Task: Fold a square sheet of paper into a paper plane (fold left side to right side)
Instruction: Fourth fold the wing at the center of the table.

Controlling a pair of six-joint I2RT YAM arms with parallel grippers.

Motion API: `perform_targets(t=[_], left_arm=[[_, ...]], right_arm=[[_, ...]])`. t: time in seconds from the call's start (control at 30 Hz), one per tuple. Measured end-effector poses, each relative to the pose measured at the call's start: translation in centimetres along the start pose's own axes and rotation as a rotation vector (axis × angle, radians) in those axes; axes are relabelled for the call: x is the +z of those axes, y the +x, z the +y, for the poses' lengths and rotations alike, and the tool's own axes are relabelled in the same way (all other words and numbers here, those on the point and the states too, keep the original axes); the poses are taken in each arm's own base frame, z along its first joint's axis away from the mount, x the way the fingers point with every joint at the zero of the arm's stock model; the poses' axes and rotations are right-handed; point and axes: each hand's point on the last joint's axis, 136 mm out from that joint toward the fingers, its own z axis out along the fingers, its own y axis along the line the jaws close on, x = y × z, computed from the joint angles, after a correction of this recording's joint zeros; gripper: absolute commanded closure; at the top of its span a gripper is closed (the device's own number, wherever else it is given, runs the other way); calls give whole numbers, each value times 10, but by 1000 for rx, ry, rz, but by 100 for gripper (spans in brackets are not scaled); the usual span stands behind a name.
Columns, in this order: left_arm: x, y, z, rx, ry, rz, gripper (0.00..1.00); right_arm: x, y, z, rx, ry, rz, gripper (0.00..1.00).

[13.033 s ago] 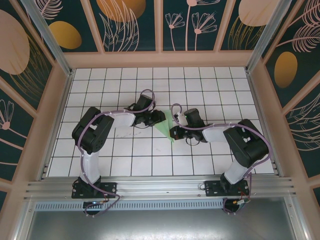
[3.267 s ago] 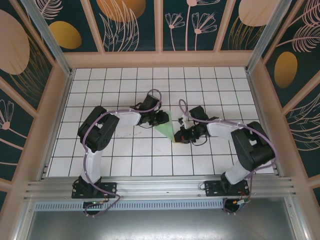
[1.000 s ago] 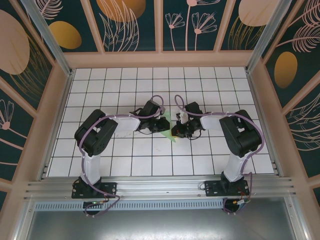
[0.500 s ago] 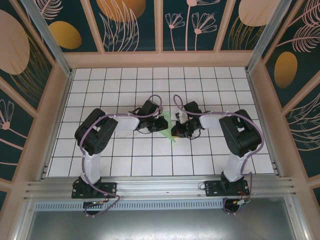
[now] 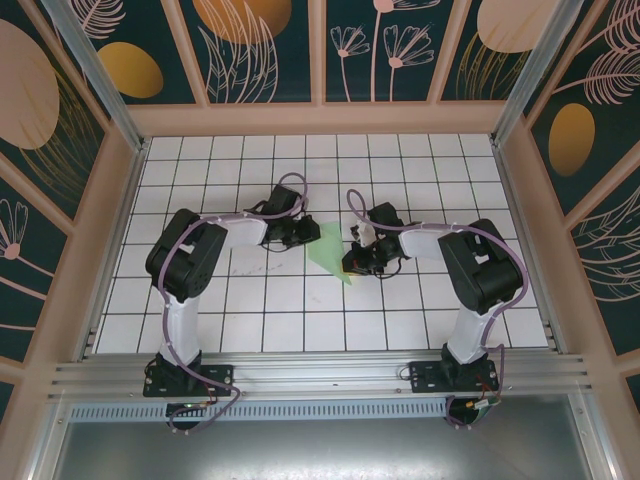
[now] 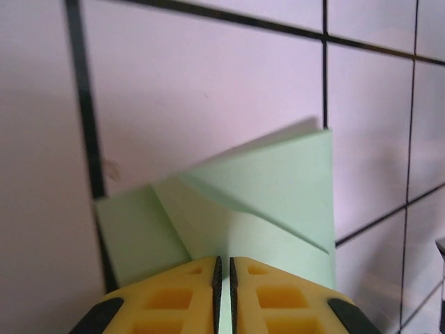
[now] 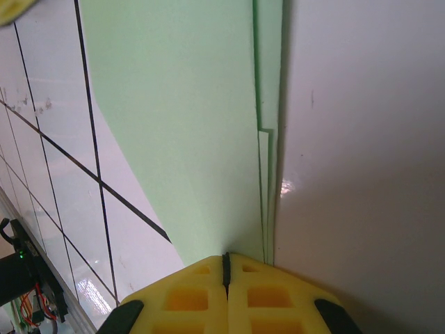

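Several creases already shape the pale mint-green paper sheet [image 5: 330, 258] into a wedge; we judge wing folds remain. Left gripper [image 6: 222, 268] nearly closed, right gripper [image 7: 226, 259] closed.

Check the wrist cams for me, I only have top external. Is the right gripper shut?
Observer: Yes. The right gripper is shut, fingers flush together, with its tips at the edge of the paper.
Operator: Layers lined up?
Observer: Not quite. Along the paper's right edge the stacked layers show a small step.
Operator: Left side?
Observer: The left gripper is nearly closed, with a thin slit between the fingers. Creased flaps overlap just ahead of it.
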Motion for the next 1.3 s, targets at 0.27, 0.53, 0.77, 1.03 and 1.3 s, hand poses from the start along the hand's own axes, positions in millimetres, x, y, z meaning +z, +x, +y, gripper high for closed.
perform_targets(t=[0.27, 0.53, 0.77, 1.03, 1.3], left_arm=[[0, -8, 6, 17, -18, 1, 85], [-7, -29, 23, 11, -39, -33, 85], [-15, -55, 40, 0, -89, -95, 85], [-39, -29, 28, 25, -34, -97, 85], [-29, -1, -23, 120, 94, -36, 85]], right_arm=[[0, 0, 0, 1, 0, 1, 100], [0, 1, 0, -1, 0, 1, 100], [1, 1, 1, -3, 0, 3, 100], [1, 1, 1, -4, 0, 3, 100], [1, 1, 1, -5, 1, 3, 100]])
